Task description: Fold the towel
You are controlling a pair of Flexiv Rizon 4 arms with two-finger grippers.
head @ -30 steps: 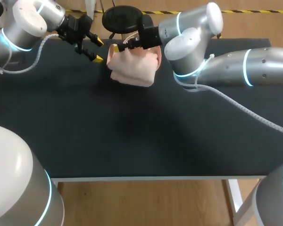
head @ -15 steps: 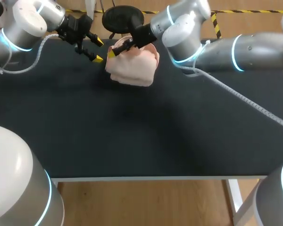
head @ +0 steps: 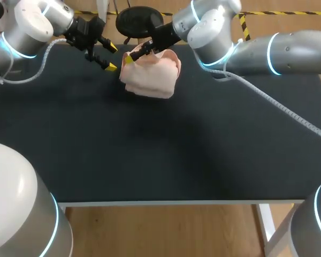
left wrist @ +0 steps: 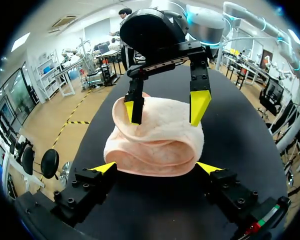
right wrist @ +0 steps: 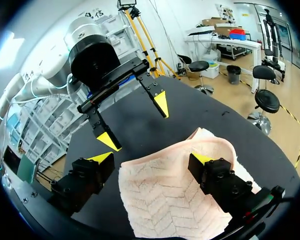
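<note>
**Head view.** The towel lies in a loose, rounded heap on the far part of the tabletop, not flat. The left end effector is just beside the heap on the left, fingers spread, holding nothing. The right end effector sits over the heap's upper left edge. Its finger spacing is hard to read from here.

**Left wrist view.** The towel lies just ahead of the left end effector, whose fingers are spread less wide than the bundle. The cloth shows a doubled-over loop with a rounded fold facing this end effector. The right end effector hangs above it, fingers spread. One tip is at the raised lip of cloth, and nothing is pinched.

**Right wrist view.** The towel lies under the right end effector, one finger over the cloth and the other just off its edge, fingers apart. The left end effector faces it across bare tabletop, also spread.

**Handling.** The pile texture suggests terry cloth, so judge it as light, limp, not fragile and good for grip.
- It will probably sag and unroll when lifted.
- Take hold at an edge or corner, not at the bulky middle.
- Pinch only the layers meant to move.
- The raised lip looks like the most accessible hold.
</note>
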